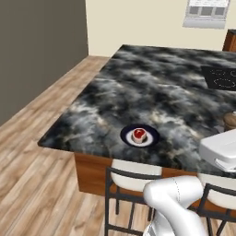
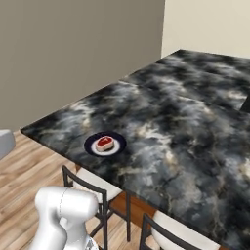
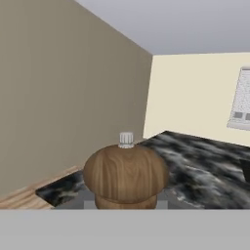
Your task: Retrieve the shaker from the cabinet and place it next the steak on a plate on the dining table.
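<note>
The brown wooden shaker (image 3: 125, 173) looms close in the hand view, its rounded top and small knob pointing up, with my gripper (image 3: 125, 204) shut on its lower body. In the left base view the shaker (image 1: 229, 120) peeks in at the right edge, over the dining table (image 1: 152, 87), well to the right of the plate. The navy-rimmed plate (image 1: 126, 134) sits near the table's front edge with the red steak (image 1: 139, 134) on it. In the right base view the plate (image 2: 91, 145) and steak (image 2: 104, 142) lie near the table's (image 2: 185, 112) near-left corner. A corner of the cabinet shows at the top right of the left base view.
Two cushioned stools (image 1: 133, 177) (image 2: 97, 188) stand tucked under the table's near edge. A black cooktop (image 1: 221, 76) is set into the far right of the stone top. Wood floor and a grey wall lie to the left.
</note>
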Robot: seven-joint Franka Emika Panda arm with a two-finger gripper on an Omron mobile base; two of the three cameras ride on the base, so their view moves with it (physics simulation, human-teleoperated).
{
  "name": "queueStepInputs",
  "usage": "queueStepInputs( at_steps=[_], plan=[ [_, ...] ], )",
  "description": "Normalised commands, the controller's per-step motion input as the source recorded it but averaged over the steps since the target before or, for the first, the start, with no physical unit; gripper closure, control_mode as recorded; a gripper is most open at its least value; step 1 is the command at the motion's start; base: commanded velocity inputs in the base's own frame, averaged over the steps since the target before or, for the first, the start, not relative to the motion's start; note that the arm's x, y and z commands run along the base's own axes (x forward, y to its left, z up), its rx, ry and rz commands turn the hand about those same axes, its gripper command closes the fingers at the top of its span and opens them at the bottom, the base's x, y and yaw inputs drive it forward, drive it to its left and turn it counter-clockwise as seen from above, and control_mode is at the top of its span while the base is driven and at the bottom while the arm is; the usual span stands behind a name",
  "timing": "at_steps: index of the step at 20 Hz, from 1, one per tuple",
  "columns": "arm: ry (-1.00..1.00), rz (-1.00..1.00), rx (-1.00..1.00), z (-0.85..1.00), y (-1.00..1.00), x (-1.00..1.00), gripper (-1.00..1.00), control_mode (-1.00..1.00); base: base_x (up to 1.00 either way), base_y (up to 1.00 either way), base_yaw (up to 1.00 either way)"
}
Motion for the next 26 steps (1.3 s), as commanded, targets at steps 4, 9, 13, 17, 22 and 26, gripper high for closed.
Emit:
queueStepInputs(
  at_steps=[4,9,13,17,22,26],
  plan=[
    [0.00,0.00,0.00,0.00,0.00,0.00,1.00,1.00,0.73,0.10,-0.29],
    [0.00,0.00,0.00,0.00,0.00,0.00,1.00,1.00,0.55,0.05,-0.16],
    [0.00,0.00,0.00,0.00,0.00,0.00,1.00,1.00,0.16,-0.01,0.00],
    [0.00,0.00,0.00,0.00,0.00,0.00,1.00,1.00,0.43,-0.18,-0.03],
    [0.00,0.00,0.00,0.00,0.00,0.00,1.00,1.00,0.67,0.01,-0.31],
    [0.00,0.00,0.00,0.00,0.00,0.00,1.00,1.00,0.47,0.01,-0.40]
  ],
)
